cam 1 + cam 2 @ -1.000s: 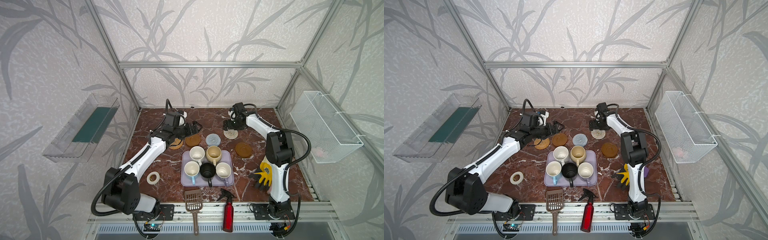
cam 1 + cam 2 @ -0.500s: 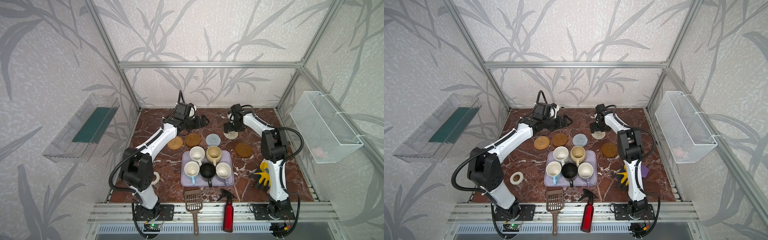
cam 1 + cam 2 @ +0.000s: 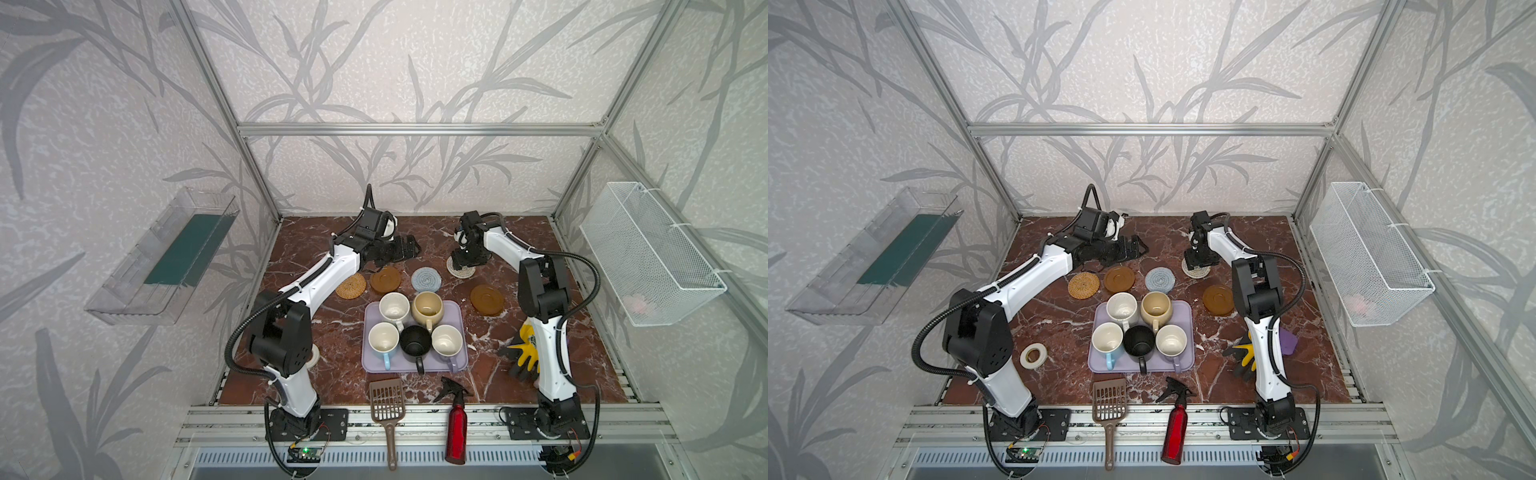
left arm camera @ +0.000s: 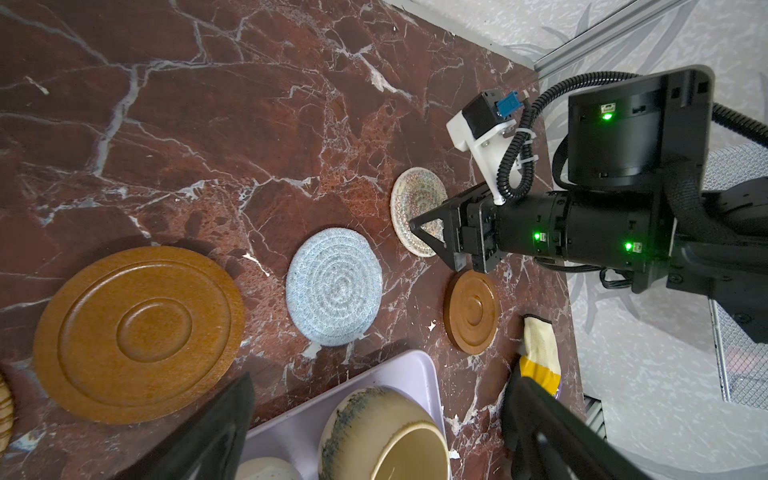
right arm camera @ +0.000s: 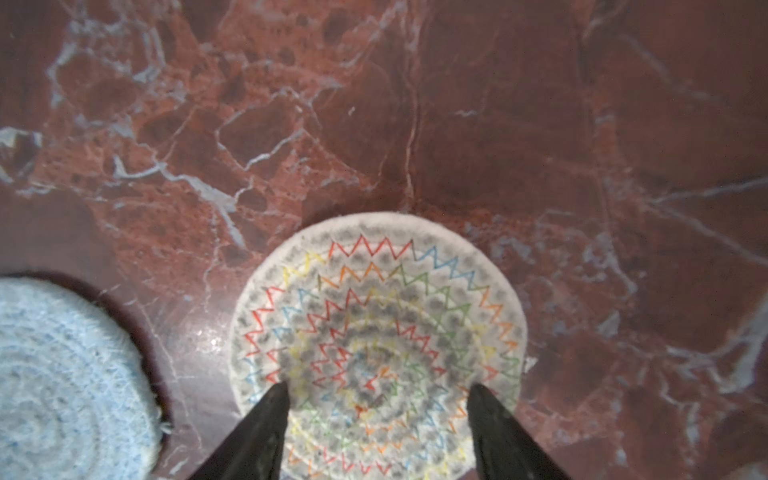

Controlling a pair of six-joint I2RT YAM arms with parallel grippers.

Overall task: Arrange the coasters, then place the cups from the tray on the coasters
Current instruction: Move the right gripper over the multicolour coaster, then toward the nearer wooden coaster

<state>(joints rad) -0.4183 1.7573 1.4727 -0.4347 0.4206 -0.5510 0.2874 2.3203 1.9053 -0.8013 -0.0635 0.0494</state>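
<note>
Five coasters lie behind the lavender tray [image 3: 456,311]: golden rattan [image 3: 351,286], amber [image 3: 385,279], light-blue rope [image 3: 426,279], cream rope [image 3: 457,272] and a second amber one [image 3: 487,298]. On the tray stand the cups: white [image 3: 394,305], beige [image 3: 428,306], light blue [image 3: 383,338], black [image 3: 414,340] and lavender [image 3: 446,338]. My right gripper [image 5: 378,395] points down at the cream coaster [image 5: 374,316], jaws apart, both fingertips [image 5: 270,415] over its face. My left gripper [image 3: 405,249] hovers open and empty behind the amber coaster [image 4: 137,332].
A white tape roll [image 3: 1033,356] lies by the left arm's base. A brown scoop [image 3: 387,401] and a red spray bottle [image 3: 456,424] lie at the front edge. Yellow-black gloves [image 3: 524,353] sit by the right arm. A wire basket [image 3: 648,253] hangs on the right wall.
My left gripper has drawn back from the rattan and amber coasters towards the rear. The right gripper's jaws have narrowed over the cream coaster.
</note>
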